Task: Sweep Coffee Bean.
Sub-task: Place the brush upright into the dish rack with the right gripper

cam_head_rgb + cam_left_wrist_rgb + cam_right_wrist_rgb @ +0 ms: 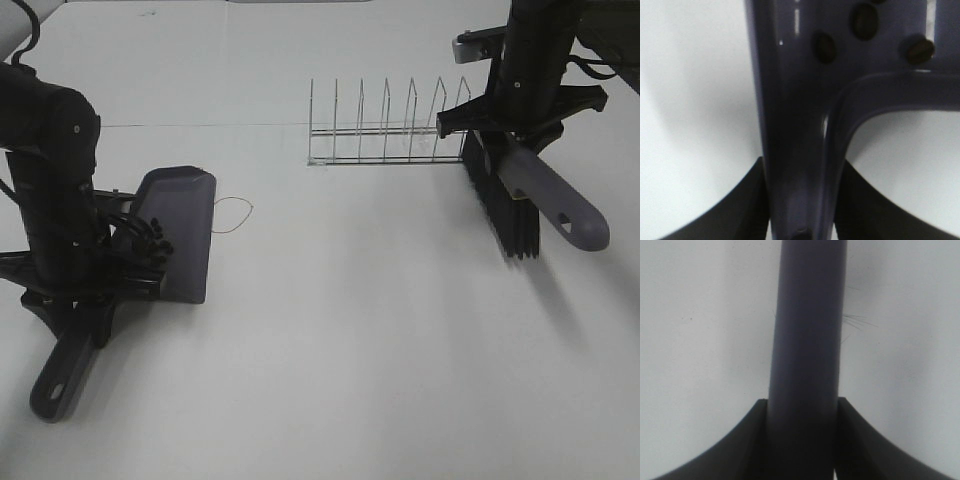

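Observation:
A grey-purple dustpan (180, 230) lies on the white table at the left, with the coffee beans (155, 238) clustered inside it near its handle. My left gripper (85, 290) is shut on the dustpan handle (795, 165); four beans (825, 47) show in the left wrist view. My right gripper (515, 120) is shut on the handle (807, 340) of a brush (505, 205) with black bristles, held at the right, bristles down on the table or just above it.
A wire dish rack (390, 130) stands at the back middle, just left of the brush. A thin wire loop (235, 213) lies on the table beside the dustpan's right edge.

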`<state>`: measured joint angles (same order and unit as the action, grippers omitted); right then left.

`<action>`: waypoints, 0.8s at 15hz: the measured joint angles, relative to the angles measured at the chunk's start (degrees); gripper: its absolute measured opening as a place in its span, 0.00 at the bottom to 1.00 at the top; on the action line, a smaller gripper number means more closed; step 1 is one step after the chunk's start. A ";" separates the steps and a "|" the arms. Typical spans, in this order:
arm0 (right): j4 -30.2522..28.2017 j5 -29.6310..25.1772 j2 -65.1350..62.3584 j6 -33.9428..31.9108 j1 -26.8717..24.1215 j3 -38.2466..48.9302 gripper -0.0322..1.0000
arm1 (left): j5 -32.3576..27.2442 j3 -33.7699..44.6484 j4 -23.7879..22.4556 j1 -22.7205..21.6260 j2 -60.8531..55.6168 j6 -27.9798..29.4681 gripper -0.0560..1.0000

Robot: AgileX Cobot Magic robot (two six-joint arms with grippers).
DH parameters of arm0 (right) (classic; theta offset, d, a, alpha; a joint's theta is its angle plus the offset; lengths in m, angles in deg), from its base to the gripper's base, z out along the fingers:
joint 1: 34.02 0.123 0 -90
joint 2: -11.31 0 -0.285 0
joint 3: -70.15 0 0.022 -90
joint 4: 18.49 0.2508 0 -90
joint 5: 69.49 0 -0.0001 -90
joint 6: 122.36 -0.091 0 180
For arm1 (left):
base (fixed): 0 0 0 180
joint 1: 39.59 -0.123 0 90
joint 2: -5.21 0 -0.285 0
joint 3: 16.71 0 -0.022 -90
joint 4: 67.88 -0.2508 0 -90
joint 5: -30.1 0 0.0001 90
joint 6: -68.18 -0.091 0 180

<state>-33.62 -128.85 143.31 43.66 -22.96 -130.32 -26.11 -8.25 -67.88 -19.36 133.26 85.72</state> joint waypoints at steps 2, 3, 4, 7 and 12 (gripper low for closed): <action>-0.06 1.60 0.00 0.06 -0.86 0.00 0.31 | 0.00 0.00 0.00 0.00 0.00 0.00 0.36; -0.06 2.35 0.11 0.06 -1.20 0.00 0.31 | 0.00 0.00 0.00 0.00 0.00 0.00 0.36; 0.17 2.81 0.17 0.06 -1.32 0.00 0.31 | 0.00 0.00 0.00 0.00 0.00 0.00 0.36; 0.92 5.56 0.63 0.06 -1.66 0.00 0.31 | 0.00 0.00 0.00 0.00 0.00 0.00 0.36; 0.92 7.85 1.26 0.06 -1.66 -1.20 0.31 | 0.00 0.00 0.00 0.00 0.00 0.00 0.36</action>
<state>-32.70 -121.00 144.57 43.72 -24.62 -131.53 -26.11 -8.25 -67.88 -19.36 133.26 85.72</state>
